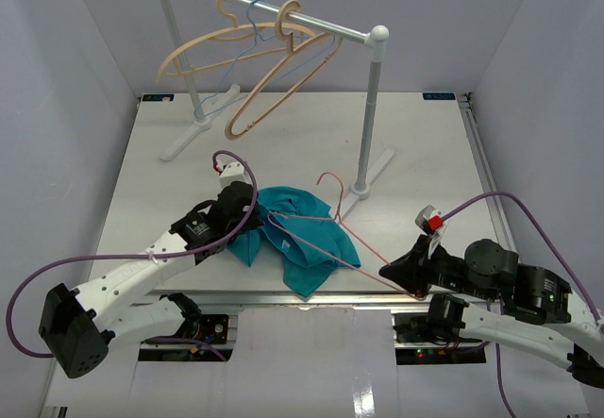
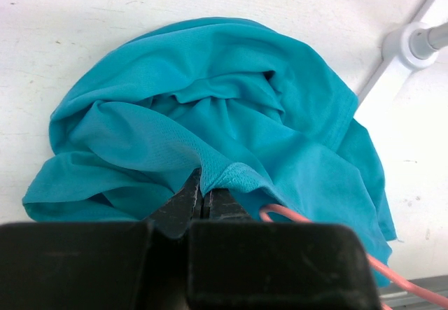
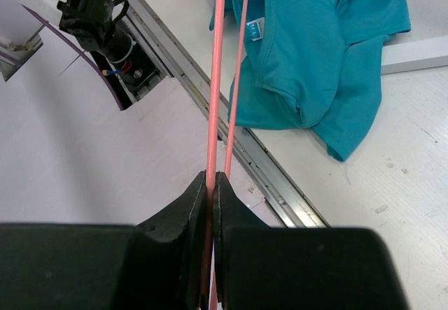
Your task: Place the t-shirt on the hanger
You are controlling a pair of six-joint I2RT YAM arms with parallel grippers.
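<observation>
Two closed grips to log, none open. Just left of centre in the top view: left gripper [image 1: 247,212], jaws pressed together on a raised fold of the t-shirt [image 1: 302,237]. From the left wrist view, same pinch on a hemmed edge, teal fabric heaped just beyond the fingertips. Centre: t-shirt bunched rather than spread, lying on the table [image 1: 425,144] near its front edge, between the two arms. Small white label [image 3: 255,29] facing up on the side toward the right arm. Across and past the shirt: hanger [image 1: 361,245], thin pink wire, hook in the air, seen just beside the foot of the rack [image 1: 370,107]. Long axis running diagonally, from the shirt's upper left edge down to the right gripper [image 1: 389,272]. Right wrist view: jaws clamped narrow on the near corner of the wire [image 3: 213,114], two pink strands leading away toward the shirt. Far end touching the shirt close to the left fingertips, a bit of pink wire [image 2: 287,217] emerging beside the pinched hem; inside the fabric or merely over it, cannot tell. Judgement: shirt not yet on the hanger. Left arm nearer the shirt, right arm nearer the hanger's outer corner. Next move probably a push along the wire's own axis, up and left, into whatever opening the left pinch lifts. Risk: thin wire swivelling in so narrow a clamp, or snagging the heap instead of entering it.
</observation>
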